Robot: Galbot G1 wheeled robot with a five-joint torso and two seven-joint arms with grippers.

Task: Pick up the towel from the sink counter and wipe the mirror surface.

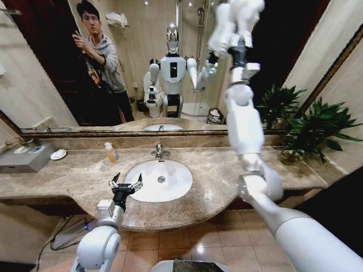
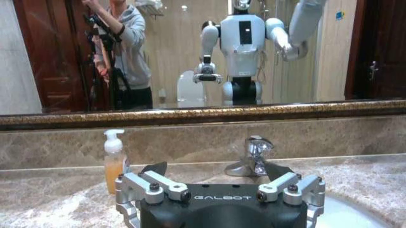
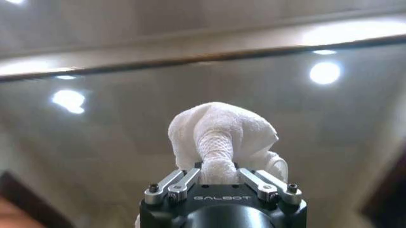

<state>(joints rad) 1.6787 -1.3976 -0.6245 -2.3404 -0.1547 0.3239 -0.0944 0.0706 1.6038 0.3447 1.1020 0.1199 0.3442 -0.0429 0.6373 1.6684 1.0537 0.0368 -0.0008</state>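
One step done, towel (image 3: 222,137) clamped in raised right gripper (image 3: 219,178) at the mirror (image 1: 142,73); wiping unfinished; left gripper (image 1: 126,186) released at sink counter's (image 1: 74,175) front edge

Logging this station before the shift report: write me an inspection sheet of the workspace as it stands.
Surface: long brown-beige speckled marble sink counter with oval white basin and chrome tap.
Job's things: small white cloth towel clamped in the right end effector; wide dark-framed wall mirror right in front of it.
Clutter: orange soap pump bottle, white soap dish, grey tissue box.
Grippers: right end effector raised high at the mirror; left end effector open, low over the basin's near rim.
Cables: dark cable on the floor.
Surroundings: green potted plant at the counter's right end.
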